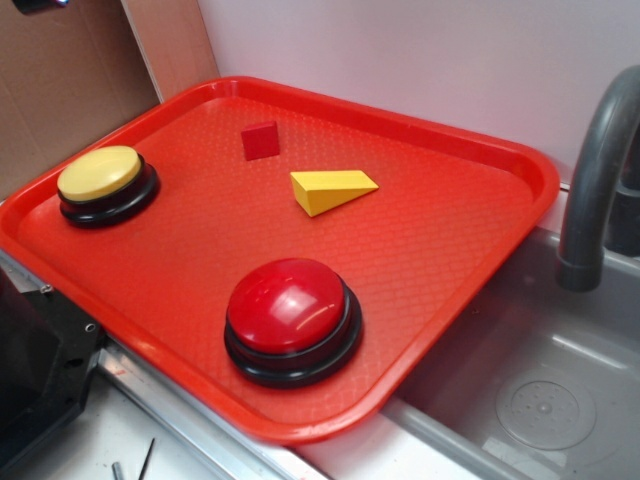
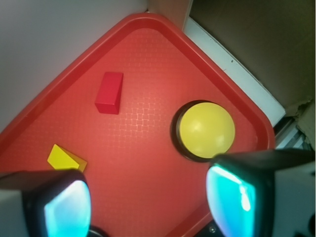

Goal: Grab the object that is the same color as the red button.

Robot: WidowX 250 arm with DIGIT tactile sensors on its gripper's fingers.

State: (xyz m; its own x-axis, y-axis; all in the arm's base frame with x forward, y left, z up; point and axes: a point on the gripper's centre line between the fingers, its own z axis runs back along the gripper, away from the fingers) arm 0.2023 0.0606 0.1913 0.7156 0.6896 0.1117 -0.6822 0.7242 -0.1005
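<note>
The red tray (image 1: 480, 230) covers most of the worktop, and its raised rim rings everything on it. The dark-red cube (image 1: 261, 141) sits toward the far edge with bare tray on all sides. The yellow wedge (image 1: 331, 190) lies near it on the right, apart from it. The yellow button (image 1: 103, 184) stands well apart at the left edge, the red button (image 1: 291, 318) well apart at the near edge. In the wrist view the tool (image 2: 148, 207) hangs above the tray, jaws spread, with open tray between it and the cube. A grey faucet (image 1: 597, 180) rises past the right edge, over the sink (image 1: 530, 400).
</note>
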